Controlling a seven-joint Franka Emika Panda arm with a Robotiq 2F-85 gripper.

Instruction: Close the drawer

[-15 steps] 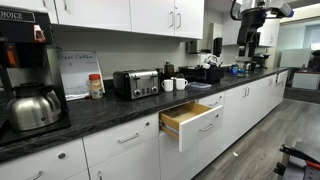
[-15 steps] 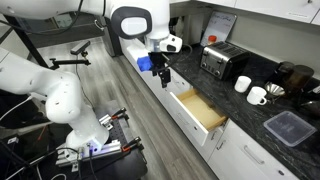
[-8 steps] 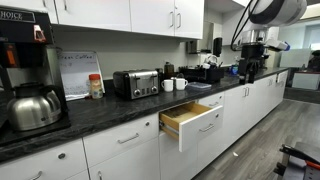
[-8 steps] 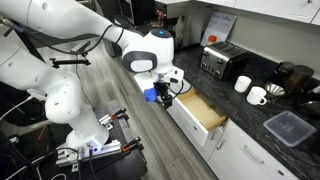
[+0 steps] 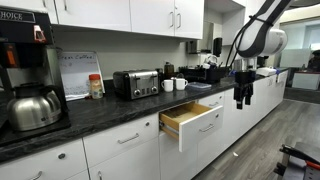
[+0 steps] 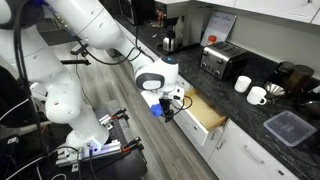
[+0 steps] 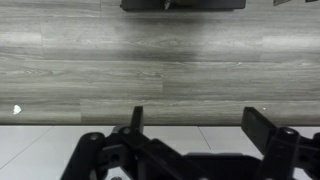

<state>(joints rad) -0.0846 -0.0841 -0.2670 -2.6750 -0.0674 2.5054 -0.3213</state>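
Grey plank flooring (image 7: 160, 60) lies below the gripper (image 7: 198, 125), fingers spread and empty; the drawer (image 5: 196, 122) juts open nearby; approach underway, apparently; next, meet its white front and push inward.

Even indoor light, soft focus, mild glare.

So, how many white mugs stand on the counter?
2. In an exterior view, one mug stands on the dark counter nearest the toaster; the other mug stands just beside it. More may be hidden behind appliances.
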